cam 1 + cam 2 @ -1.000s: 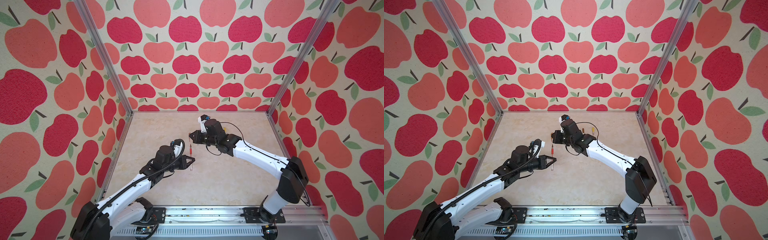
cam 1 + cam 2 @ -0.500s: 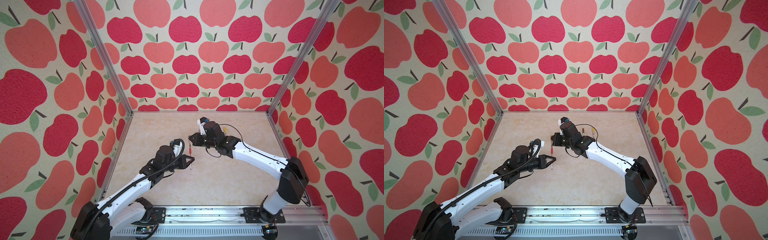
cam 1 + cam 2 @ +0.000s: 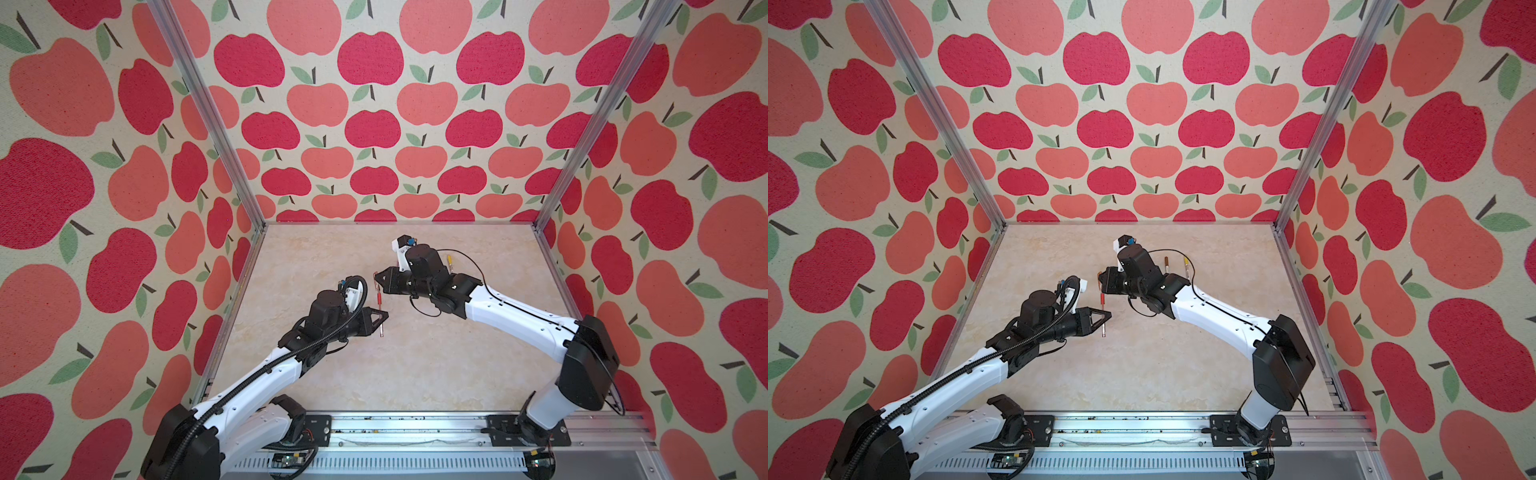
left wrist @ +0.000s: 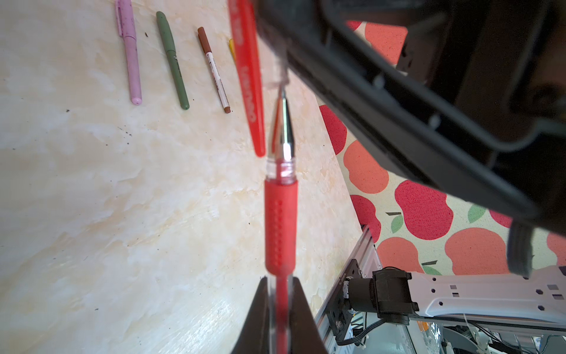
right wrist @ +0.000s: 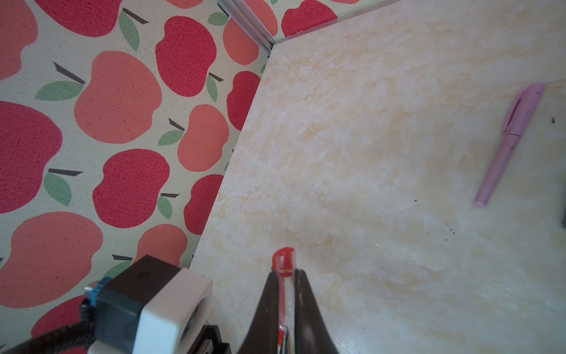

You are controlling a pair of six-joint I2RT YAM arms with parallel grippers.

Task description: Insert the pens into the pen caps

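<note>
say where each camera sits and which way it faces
Top views: above the front rail, looking down at the table; both arms show.
Left wrist: on the left arm, looking along the left gripper and red pen at the red cap.
Right wrist: on the right arm, looking along the right gripper and cap to a wall.
Shared: both wrist views show the pink pen.
</note>
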